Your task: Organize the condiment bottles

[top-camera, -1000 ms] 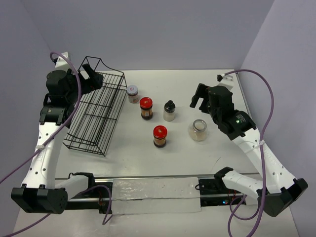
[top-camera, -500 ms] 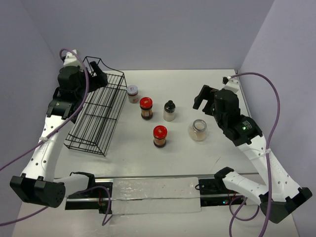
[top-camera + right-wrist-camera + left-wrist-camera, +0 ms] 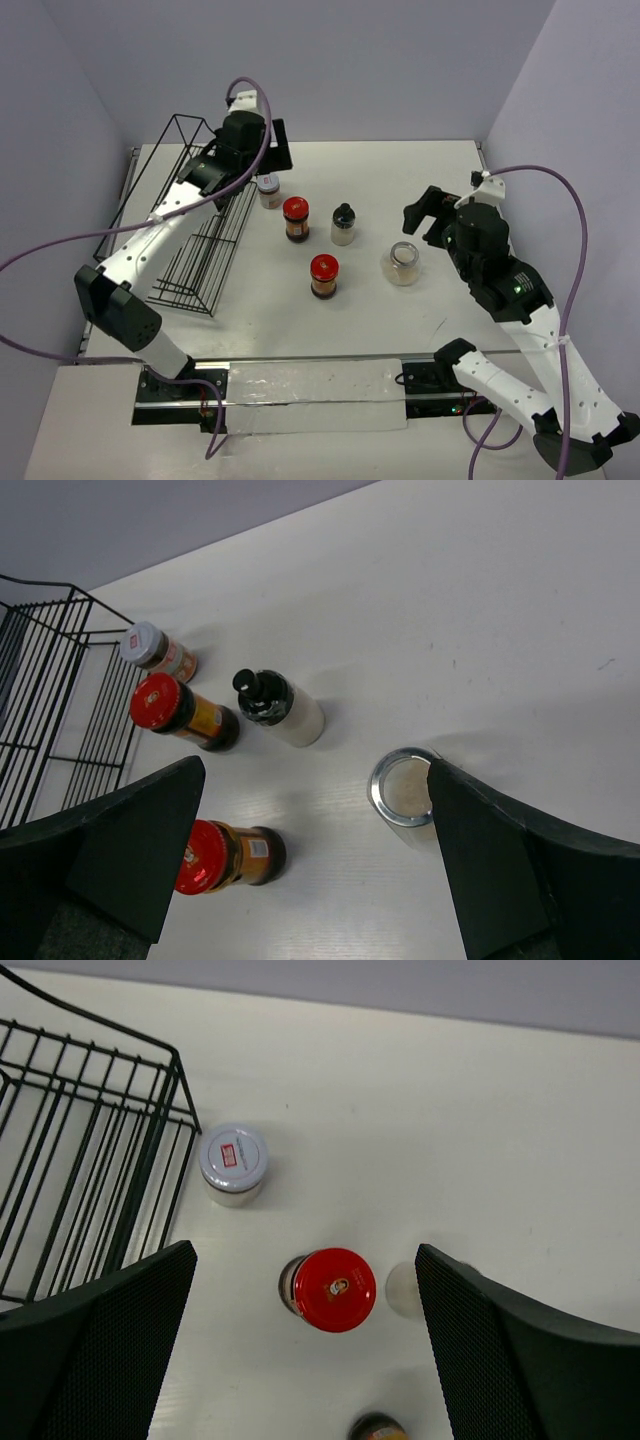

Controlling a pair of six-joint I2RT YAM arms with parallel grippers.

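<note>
Five condiment bottles stand on the white table. They are a silver-lidded jar (image 3: 268, 188) (image 3: 232, 1163), a red-lidded jar (image 3: 295, 218) (image 3: 332, 1289), a black-capped pale bottle (image 3: 343, 224) (image 3: 275, 705), a nearer red-lidded jar (image 3: 323, 275) (image 3: 210, 855) and a wide clear beige-filled jar (image 3: 402, 263) (image 3: 405, 788). My left gripper (image 3: 268, 158) (image 3: 302, 1252) hangs open above the silver-lidded jar and the far red-lidded one, holding nothing. My right gripper (image 3: 428, 212) (image 3: 314, 770) is open and empty above the wide jar, whose rim sits by the right finger.
A black wire rack (image 3: 190, 235) (image 3: 80, 1150) (image 3: 50, 680) lies tilted at the table's left, close to the silver-lidded jar. Grey walls close in the back and both sides. A metal rail with the arm bases (image 3: 300, 385) runs along the near edge.
My left arm has swung right from over the rack's far left corner to above the silver-lidded jar. The right arm has drawn back slightly toward the near right. The jars have not moved.
</note>
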